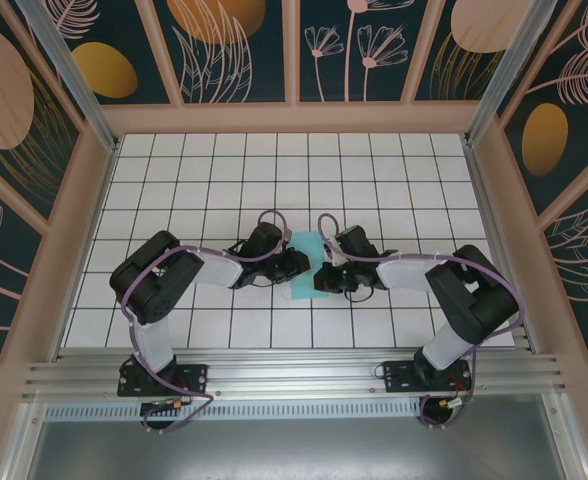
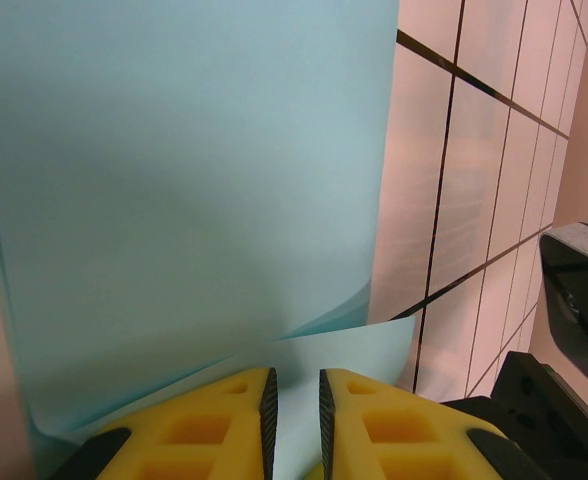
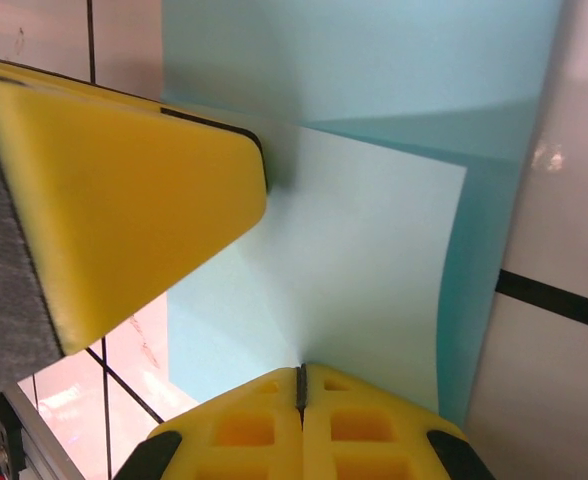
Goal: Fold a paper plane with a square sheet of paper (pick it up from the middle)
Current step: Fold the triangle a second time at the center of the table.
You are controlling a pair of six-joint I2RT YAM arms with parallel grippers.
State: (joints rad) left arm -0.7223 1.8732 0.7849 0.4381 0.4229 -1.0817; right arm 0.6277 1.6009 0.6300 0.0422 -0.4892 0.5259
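Observation:
The square sheet of paper (image 1: 306, 270) is light turquoise and lies partly folded on the white tiles between my two grippers. In the left wrist view the sheet (image 2: 174, 200) spreads ahead, one flap curling up toward my left gripper (image 2: 294, 388). Its yellow jaws stand slightly apart, with paper showing in the gap. In the right wrist view my right gripper (image 3: 300, 372) is shut on a raised flap of the sheet (image 3: 374, 250), and creases fan out from the pinch. A left fingertip (image 3: 144, 190) touches the paper at upper left. From above, the left gripper (image 1: 296, 264) and right gripper (image 1: 326, 276) almost meet.
The white tiled floor (image 1: 224, 180) has dark grid lines and is boxed in by patterned walls (image 1: 34, 120) at the back and on both sides. An aluminium rail (image 1: 294, 375) carries both arm bases at the near edge. The right arm's black body (image 2: 579, 300) sits close beside the left gripper.

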